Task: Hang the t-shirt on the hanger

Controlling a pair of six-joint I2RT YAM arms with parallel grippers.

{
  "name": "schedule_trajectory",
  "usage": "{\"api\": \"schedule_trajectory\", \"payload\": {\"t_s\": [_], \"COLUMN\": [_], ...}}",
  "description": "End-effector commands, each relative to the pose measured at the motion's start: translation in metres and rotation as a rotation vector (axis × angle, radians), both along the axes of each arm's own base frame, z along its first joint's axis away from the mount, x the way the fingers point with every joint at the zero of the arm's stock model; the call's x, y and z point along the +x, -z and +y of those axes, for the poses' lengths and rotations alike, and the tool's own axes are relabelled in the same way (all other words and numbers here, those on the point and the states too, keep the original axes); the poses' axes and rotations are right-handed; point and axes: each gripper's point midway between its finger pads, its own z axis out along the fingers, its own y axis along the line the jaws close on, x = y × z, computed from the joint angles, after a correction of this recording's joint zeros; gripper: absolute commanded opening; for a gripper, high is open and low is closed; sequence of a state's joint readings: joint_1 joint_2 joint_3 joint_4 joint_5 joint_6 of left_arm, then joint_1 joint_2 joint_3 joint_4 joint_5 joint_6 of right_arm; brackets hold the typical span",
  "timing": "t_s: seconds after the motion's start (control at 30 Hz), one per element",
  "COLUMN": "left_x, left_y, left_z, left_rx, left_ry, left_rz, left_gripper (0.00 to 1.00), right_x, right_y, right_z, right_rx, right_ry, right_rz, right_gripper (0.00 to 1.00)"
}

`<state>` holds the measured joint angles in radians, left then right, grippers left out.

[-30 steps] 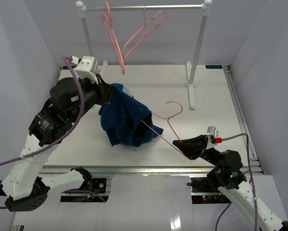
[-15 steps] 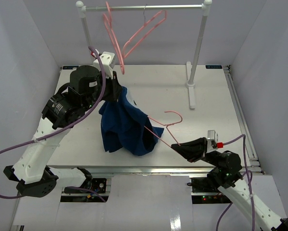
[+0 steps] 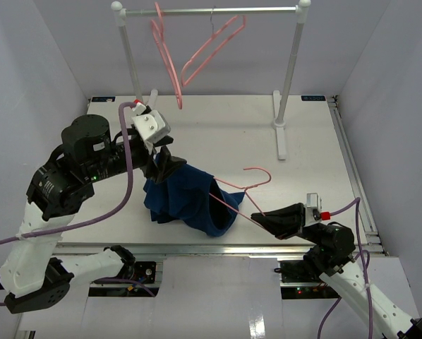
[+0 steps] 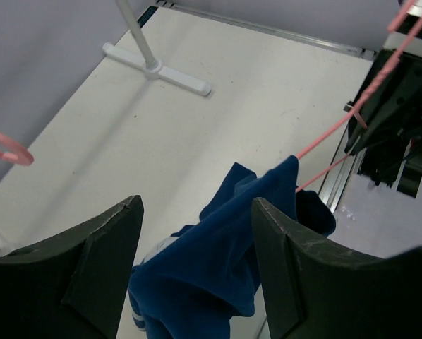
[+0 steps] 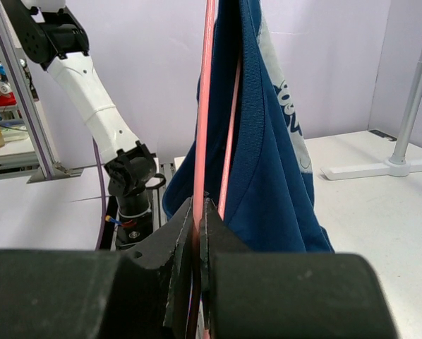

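The navy t-shirt [image 3: 190, 198] hangs bunched over one arm of the pink hanger [image 3: 243, 189], its lower folds on the table. My right gripper [image 3: 259, 217] is shut on the hanger's bottom bar, and the hook [image 3: 259, 171] points up and back. The right wrist view shows the jaws [image 5: 199, 205] clamped on the pink wire [image 5: 207, 106], with the t-shirt [image 5: 267, 155] draped just beyond. My left gripper [image 3: 161, 162] hovers open over the shirt's upper left. In the left wrist view its fingers [image 4: 91, 268] stand wide apart, with the t-shirt [image 4: 225, 261] loose below them.
A white garment rack [image 3: 211, 10] stands at the back of the table, its right foot [image 3: 280, 134] reaching forward. Two more pink hangers [image 3: 197, 60] hang from its rail. The table's right edge rail [image 3: 352, 162] lies beyond the right arm.
My left gripper has opened and let go of the t-shirt, then swung toward the near side. The shirt has sagged lower along the hanger. The right gripper has held its grip.
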<state>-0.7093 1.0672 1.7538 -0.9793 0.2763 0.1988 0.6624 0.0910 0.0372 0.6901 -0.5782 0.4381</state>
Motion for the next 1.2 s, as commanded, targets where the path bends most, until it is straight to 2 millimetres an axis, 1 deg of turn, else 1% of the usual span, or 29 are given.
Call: {"api": "schedule_trajectory", "payload": {"t_s": [0.0, 0.07, 0.1, 0.13, 0.17, 0.3, 0.33, 0.4, 0.53, 0.6, 0.67, 0.7, 0.73, 0.77, 0.8, 0.83, 0.9, 0.97, 1.03, 1.1, 1.17], "left_x": [-0.032, -0.039, -0.041, -0.043, -0.042, -0.030, -0.032, -0.034, -0.034, -0.034, -0.036, -0.037, -0.039, -0.041, -0.047, -0.052, -0.065, -0.070, -0.071, -0.075, -0.073], "left_y": [-0.006, -0.012, -0.008, -0.002, 0.009, 0.052, 0.060, 0.073, 0.092, 0.106, 0.123, 0.131, 0.137, 0.139, 0.139, 0.138, 0.130, 0.122, 0.115, 0.110, 0.111], "left_z": [-0.009, -0.011, -0.014, -0.017, -0.019, -0.027, -0.030, -0.033, -0.035, -0.040, -0.044, -0.046, -0.048, -0.051, -0.055, -0.059, -0.069, -0.078, -0.086, -0.094, -0.101], "left_rx": [0.061, 0.065, 0.076, 0.092, 0.119, 0.223, 0.239, 0.272, 0.320, 0.355, 0.402, 0.425, 0.438, 0.442, 0.434, 0.421, 0.371, 0.330, 0.295, 0.260, 0.256], "left_ry": [0.259, 0.296, 0.319, 0.339, 0.348, 0.360, 0.379, 0.402, 0.416, 0.427, 0.441, 0.449, 0.459, 0.472, 0.500, 0.533, 0.611, 0.652, 0.668, 0.701, 0.711], "left_rz": [-0.162, -0.195, -0.188, -0.173, -0.144, -0.056, -0.035, -0.009, 0.025, 0.059, 0.097, 0.115, 0.128, 0.137, 0.143, 0.148, 0.154, 0.143, 0.125, 0.124, 0.134], "left_gripper": [0.74, 0.75, 0.75, 0.75, 0.75, 0.72, 0.71, 0.70, 0.66, 0.65, 0.60, 0.55, 0.44, 0.30, 0.20, 0.13, 0.08, 0.06, 0.06, 0.07, 0.10], "right_x": [-0.005, -0.004, -0.005, -0.006, -0.006, -0.006, -0.006, -0.005, -0.006, -0.007, -0.008, -0.007, -0.007, -0.006, -0.006, -0.007, -0.007, -0.007, -0.007, -0.005, -0.004], "right_y": [-0.022, -0.019, -0.019, -0.019, -0.019, -0.017, -0.016, -0.015, -0.015, -0.017, -0.018, -0.018, -0.019, -0.021, -0.023, -0.025, -0.029, -0.035, -0.040, -0.040, -0.047], "right_z": [-0.005, -0.004, -0.003, -0.003, -0.003, -0.003, -0.002, -0.001, -0.001, -0.001, -0.001, -0.001, 0.000, 0.000, 0.000, 0.000, 0.000, 0.001, 0.003, 0.008, 0.010], "right_rx": [0.042, 0.022, 0.014, 0.009, 0.007, -0.002, -0.006, -0.015, -0.020, -0.019, -0.020, -0.020, -0.022, -0.021, -0.018, -0.015, -0.009, -0.002, -0.002, -0.018, -0.019], "right_ry": [0.014, 0.011, 0.007, 0.004, 0.003, 0.002, 0.002, -0.001, -0.007, -0.011, -0.013, -0.013, -0.012, -0.011, -0.011, -0.011, -0.014, -0.024, -0.038, -0.054, -0.063], "right_rz": [-0.071, -0.064, -0.064, -0.066, -0.066, -0.065, -0.063, -0.057, -0.061, -0.066, -0.068, -0.069, -0.070, -0.071, -0.075, -0.078, -0.081, -0.085, -0.086, -0.073, -0.075], "right_gripper": [0.08, 0.08, 0.08, 0.08, 0.08, 0.08, 0.08, 0.08, 0.08, 0.08, 0.08, 0.08, 0.08, 0.08, 0.08, 0.08, 0.08, 0.08, 0.08, 0.08, 0.08]}}
